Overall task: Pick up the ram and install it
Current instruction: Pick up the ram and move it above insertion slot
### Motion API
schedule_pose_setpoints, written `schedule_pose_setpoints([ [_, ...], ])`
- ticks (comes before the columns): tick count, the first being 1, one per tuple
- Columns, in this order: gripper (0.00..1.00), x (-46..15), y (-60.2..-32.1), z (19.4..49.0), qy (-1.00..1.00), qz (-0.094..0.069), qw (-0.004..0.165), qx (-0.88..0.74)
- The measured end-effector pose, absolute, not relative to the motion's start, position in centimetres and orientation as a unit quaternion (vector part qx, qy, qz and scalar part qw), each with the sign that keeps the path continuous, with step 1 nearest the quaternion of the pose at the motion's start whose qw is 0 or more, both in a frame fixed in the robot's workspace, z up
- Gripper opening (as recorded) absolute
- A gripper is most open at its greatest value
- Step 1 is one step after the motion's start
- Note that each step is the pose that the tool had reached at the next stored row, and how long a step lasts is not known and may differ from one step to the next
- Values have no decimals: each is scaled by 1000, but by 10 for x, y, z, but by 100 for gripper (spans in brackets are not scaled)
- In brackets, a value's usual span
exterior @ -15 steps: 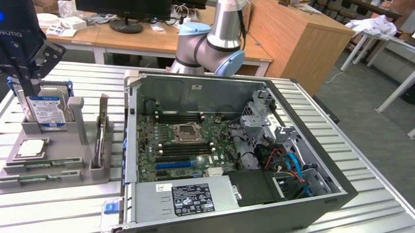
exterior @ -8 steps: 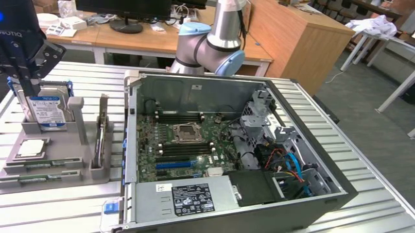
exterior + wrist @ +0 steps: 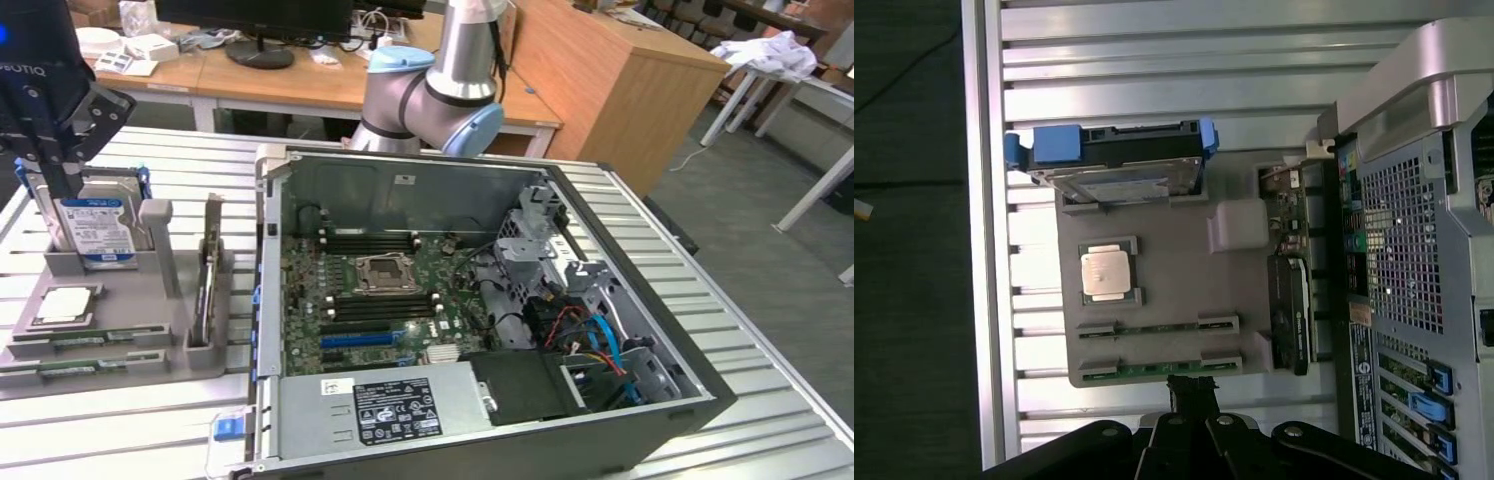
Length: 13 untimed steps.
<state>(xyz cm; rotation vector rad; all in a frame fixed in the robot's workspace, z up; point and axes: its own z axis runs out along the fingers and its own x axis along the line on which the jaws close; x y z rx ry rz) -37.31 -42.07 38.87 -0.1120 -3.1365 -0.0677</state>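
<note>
The pincer is clenched on nothing, poised over the edge of the gray tray. The ram stands on its long edge in the tray's outermost groove, nearest the pincer; a second stick sits in the next groove inward.

I look down on a slatted aluminium table; a grey plastic holder tray sits on it, just beside an open grey metal computer case; a boxy silver hard drive with a blue-white label stands upright at one end of the tray, between blue rails; a square silver processor chip lies flat in a recess near it; inside the case I see a green motherboard and a silver power supply with a black label; wooden desks stand behind.
</note>
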Motion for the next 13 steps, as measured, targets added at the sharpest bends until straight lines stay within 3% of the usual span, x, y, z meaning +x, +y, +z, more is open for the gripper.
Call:
schedule_pose_setpoints([
  [13, 11, -373, -421, 388, -998, -21, 3, 55],
])
